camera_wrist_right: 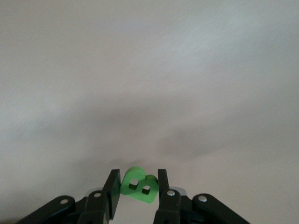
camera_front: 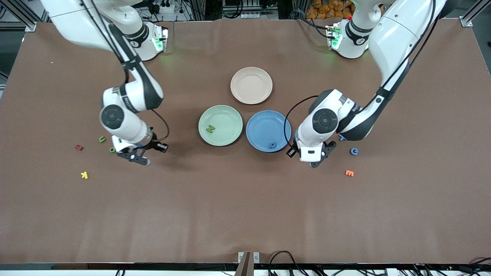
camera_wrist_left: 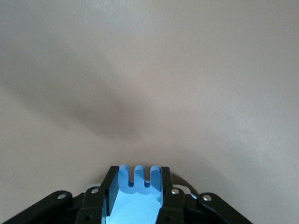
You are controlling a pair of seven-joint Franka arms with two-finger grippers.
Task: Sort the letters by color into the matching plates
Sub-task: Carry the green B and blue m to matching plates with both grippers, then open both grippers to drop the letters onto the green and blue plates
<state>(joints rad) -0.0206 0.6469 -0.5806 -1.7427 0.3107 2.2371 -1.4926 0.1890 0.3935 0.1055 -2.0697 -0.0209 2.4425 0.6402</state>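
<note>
My left gripper (camera_wrist_left: 138, 179) is shut on a blue letter (camera_wrist_left: 139, 186) with three prongs. In the front view this gripper (camera_front: 317, 161) hangs over bare table beside the blue plate (camera_front: 264, 120), which holds one blue letter (camera_front: 272, 145). My right gripper (camera_wrist_right: 137, 183) is shut on a green letter B (camera_wrist_right: 138, 185). It (camera_front: 139, 159) is over the table toward the right arm's end. The pale green plate (camera_front: 230, 115) holds a green letter N (camera_front: 210, 129). Two green letters (camera_front: 102, 139) (camera_front: 112, 150) lie by the right gripper. A blue letter (camera_front: 354, 151) lies by the left arm, another (camera_front: 341, 137) is partly hidden under it.
A beige-pink plate (camera_front: 251, 85) sits farther from the front camera than the two other plates. A red letter (camera_front: 79, 147) and a yellow K (camera_front: 84, 175) lie toward the right arm's end. An orange letter (camera_front: 349, 173) lies toward the left arm's end.
</note>
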